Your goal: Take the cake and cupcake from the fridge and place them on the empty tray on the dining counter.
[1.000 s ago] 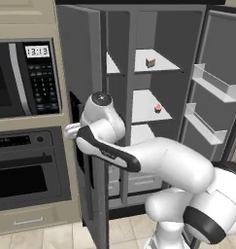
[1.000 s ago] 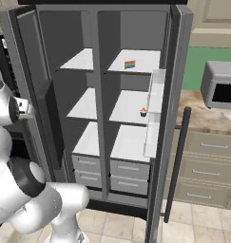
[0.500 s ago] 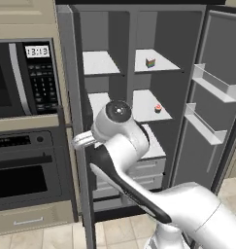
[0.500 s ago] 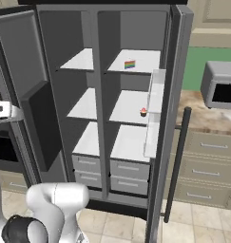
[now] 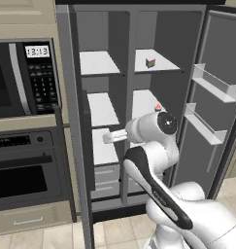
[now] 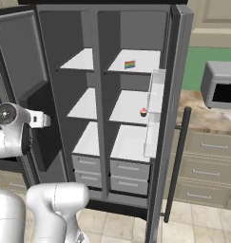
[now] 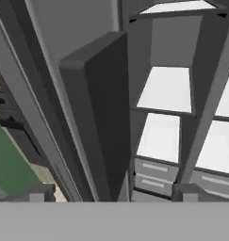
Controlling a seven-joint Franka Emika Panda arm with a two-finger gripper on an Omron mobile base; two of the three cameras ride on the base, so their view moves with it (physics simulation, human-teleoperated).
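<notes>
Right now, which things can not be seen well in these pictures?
- Cupcake: left base view, lower part hidden behind the arm.
- Cake: right base view, too small for detail.
- Fridge: hand view, right shelves cut off by the edge.
- Fingers: hand view, just the tips rise at the bottom.

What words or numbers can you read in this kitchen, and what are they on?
"13:13" on the clock display at the top of the microwave's control panel, seen in the left base view.
The buttons on that panel, below the clock, carry marks too small to read.
Nothing readable on the fridge, the cake or the cupcake.
</notes>
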